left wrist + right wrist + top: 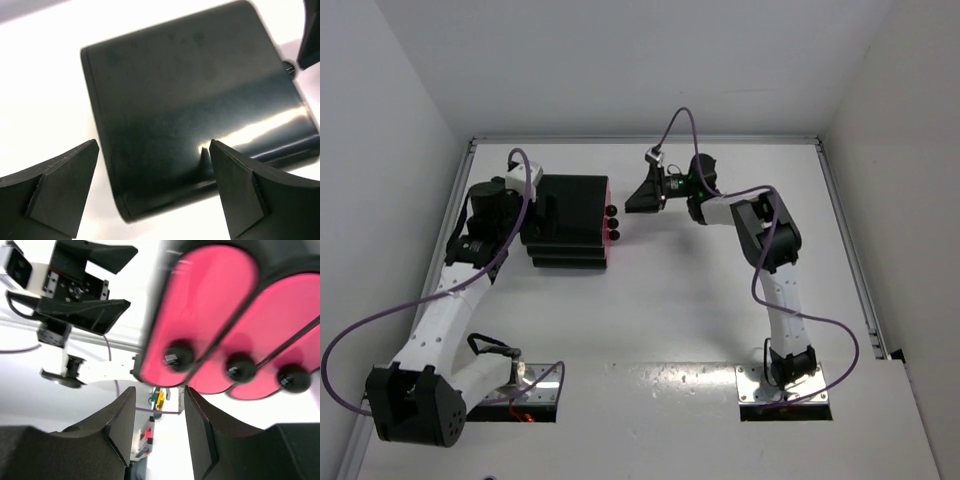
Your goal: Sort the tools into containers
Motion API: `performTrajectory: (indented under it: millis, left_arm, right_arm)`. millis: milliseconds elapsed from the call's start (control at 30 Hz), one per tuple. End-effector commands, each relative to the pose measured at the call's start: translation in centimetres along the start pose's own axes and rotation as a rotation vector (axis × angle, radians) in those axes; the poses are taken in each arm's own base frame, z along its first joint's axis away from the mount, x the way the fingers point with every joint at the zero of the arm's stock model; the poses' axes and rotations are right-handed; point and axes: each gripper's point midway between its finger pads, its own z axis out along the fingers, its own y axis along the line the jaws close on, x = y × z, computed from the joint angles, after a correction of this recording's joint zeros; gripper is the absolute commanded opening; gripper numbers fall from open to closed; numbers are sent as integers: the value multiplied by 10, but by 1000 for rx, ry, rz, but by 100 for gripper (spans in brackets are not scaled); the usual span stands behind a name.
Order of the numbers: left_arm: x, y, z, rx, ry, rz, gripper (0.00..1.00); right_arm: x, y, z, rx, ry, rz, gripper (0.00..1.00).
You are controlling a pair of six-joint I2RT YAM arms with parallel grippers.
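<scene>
- Standing toward the far left corner of the table (pixel 720 330), the black cabinet (pixel 568 205) turns its three pink drawers (pixel 220 310) and their round black knobs (pixel 179 355) toward the right edge.
- The right hand (pixel 160 395) hovers just short of the knobs, its fingers a narrow gap apart and pinching nothing. The nearest knob sits roughly in line with that gap.
- The left hand (pixel 154 150) hangs over the cabinet's glossy top, fingers spread wide and empty. It does not touch the top.
- No tools show in any view, so where they lie cannot be told.
- The drawers look like stiff, light plastic that should slide with little force.
- The knob is the only hold on a drawer. It is small, round and smooth, so it would likely slip out of a shallow pinch. Better to close on its sides, well back from the tip, and pull straight out.
- The cabinet itself seems light enough to drag along the table with the pull. Pressing down on its top would steady it.
</scene>
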Motion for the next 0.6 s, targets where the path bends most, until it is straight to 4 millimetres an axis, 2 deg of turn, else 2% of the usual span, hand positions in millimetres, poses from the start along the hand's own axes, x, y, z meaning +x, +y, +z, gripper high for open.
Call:
performTrajectory:
  millis: [0,33,67,100,133,167,200,233,267,300,333,367,400,433,467,533,567]
  left_arm:
    - [-47,13,-24,-54,-125,17,100]
    - [-51,19,-27,-82,-125,3,100]
    - [-56,24,-29,-108,-135,3,100]
    - [-65,30,-33,-140,-152,4,100]
    - [-63,46,-38,-224,-133,-6,100]
    - [-66,52,-41,-263,-137,-9,100]
    - [-65,63,-46,-313,-127,-17,100]
    - [-58,72,-45,-351,-98,-25,100]
    - [-50,91,-50,-433,-68,-41,100]
    - [-42,101,-51,-469,-38,-52,100]
    - [-28,119,-54,-527,-4,-75,100]
    - [-15,127,-50,-537,34,-90,100]
    - [-2,135,-49,-545,68,-94,100]
    - [18,142,-46,-549,109,-104,100]
    - [29,156,-47,-551,120,-116,100]
    - [63,166,-41,-543,182,-129,100]
    - [73,176,-42,-553,198,-134,100]
  right_arm:
    - [-22,80,-26,-1,-26,-235,44]
    - [-25,79,-31,34,-47,-208,44]
    - [-34,76,-37,84,-66,-354,44]
    - [-24,57,-50,206,-66,-146,44]
    - [-42,66,-56,322,-107,-355,44]
    - [-39,68,-61,387,-125,-285,44]
    - [-42,61,-75,487,-157,-316,44]
    - [-43,66,-82,511,-182,-327,44]
    - [-35,65,-86,541,-190,-321,46]
    - [-42,74,-101,621,-241,-388,48]
    - [-36,71,-113,682,-250,-383,50]
    - [-38,77,-119,725,-263,-422,55]
    - [-39,71,-132,815,-272,-471,57]
    - [-35,78,-147,856,-289,-480,58]
    - [-34,79,-156,880,-296,-488,62]
    - [-23,70,-179,905,-306,-448,63]
    - [-16,75,-184,878,-310,-439,63]
